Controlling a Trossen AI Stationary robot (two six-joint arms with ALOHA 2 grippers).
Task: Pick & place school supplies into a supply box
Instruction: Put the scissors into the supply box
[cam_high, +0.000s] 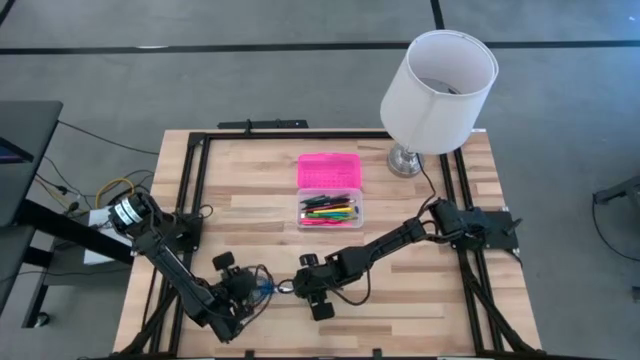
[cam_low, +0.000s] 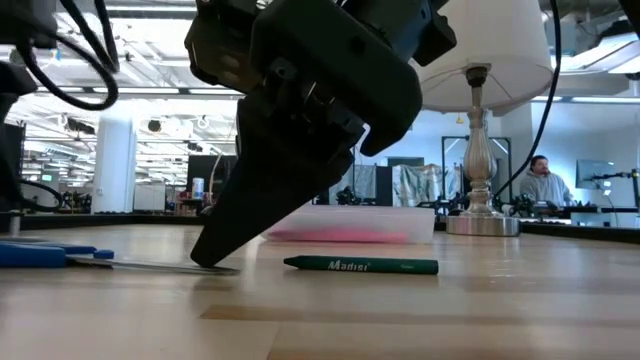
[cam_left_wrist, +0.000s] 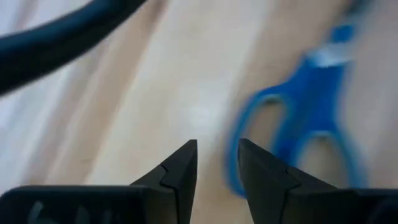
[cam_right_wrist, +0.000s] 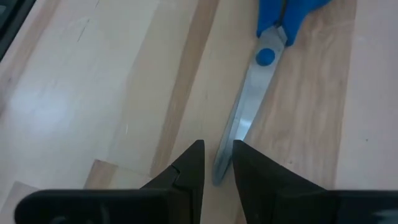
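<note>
Blue-handled steel scissors (cam_right_wrist: 268, 68) lie flat on the pale wooden bench (cam_high: 420, 300). Right pincer (cam_right_wrist: 217, 163), narrowly parted, straddles the blade tip; left pincer (cam_left_wrist: 217, 163), slightly open, hovers by the handle loops, gripping nothing.

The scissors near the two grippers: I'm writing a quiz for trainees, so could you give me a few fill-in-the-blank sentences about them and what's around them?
1. The scissors lying flat on the table have handles coloured ____.
2. The right gripper has its fingertips at the scissors' ____ end.
3. The supply box has a lid coloured ____.
4. A lone ____ pencil lies on the wood in the low view.

Missing words: blue; blade; pink; green
</note>
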